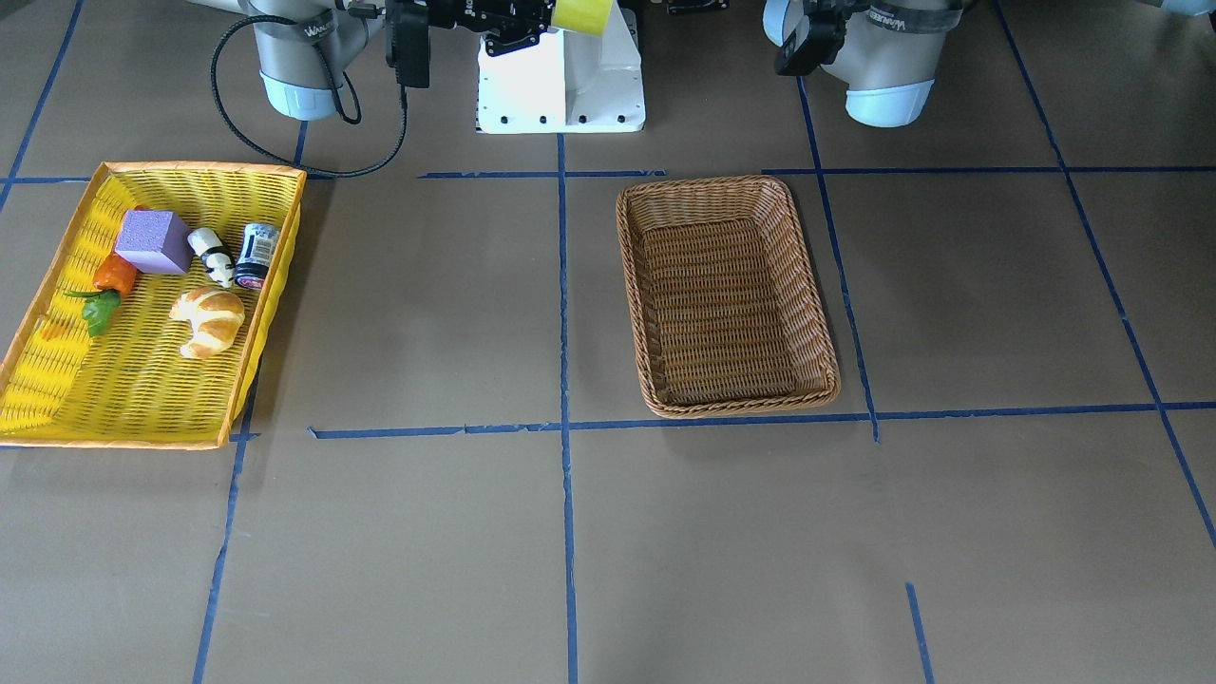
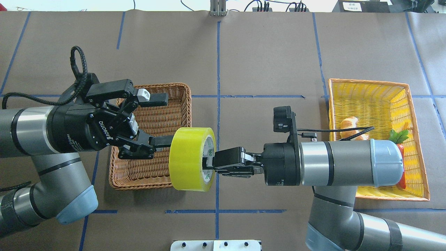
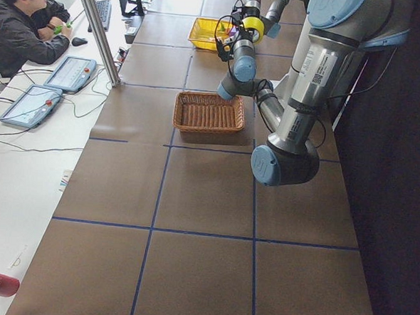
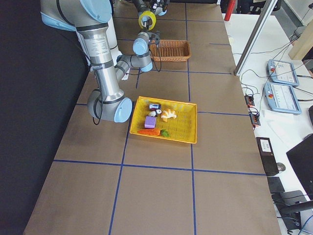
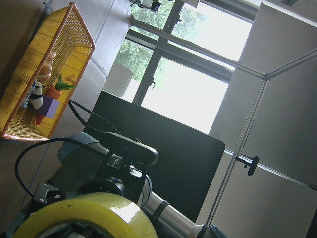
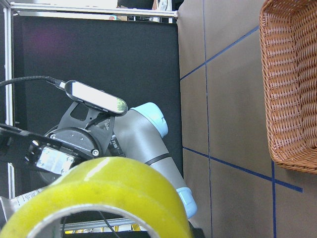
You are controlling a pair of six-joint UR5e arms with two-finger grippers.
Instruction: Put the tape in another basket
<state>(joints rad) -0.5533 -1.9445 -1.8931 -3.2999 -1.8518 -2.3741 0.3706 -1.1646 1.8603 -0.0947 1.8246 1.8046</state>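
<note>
The yellow tape [image 2: 191,158] hangs in the air above the table, near the wicker basket's [image 2: 150,184] right rim. My right gripper [image 2: 209,164] is shut on the tape, with its fingers reaching into the white core from the right. My left gripper [image 2: 169,120] is open over the wicker basket, to the left of the tape. Its lower finger [image 2: 161,141] reaches the roll's left face. The tape also shows at the top of the front view [image 1: 581,14], in the left wrist view [image 5: 79,215] and in the right wrist view [image 6: 99,193]. The wicker basket [image 1: 722,182] is empty.
A yellow mesh basket [image 1: 204,169] stands on the robot's right side. It holds a purple block [image 1: 152,241], a croissant [image 1: 209,319], a small can [image 1: 256,255], a cow figure [image 1: 213,256] and a carrot [image 1: 112,277]. An operator [image 3: 22,17] sits at the side desk.
</note>
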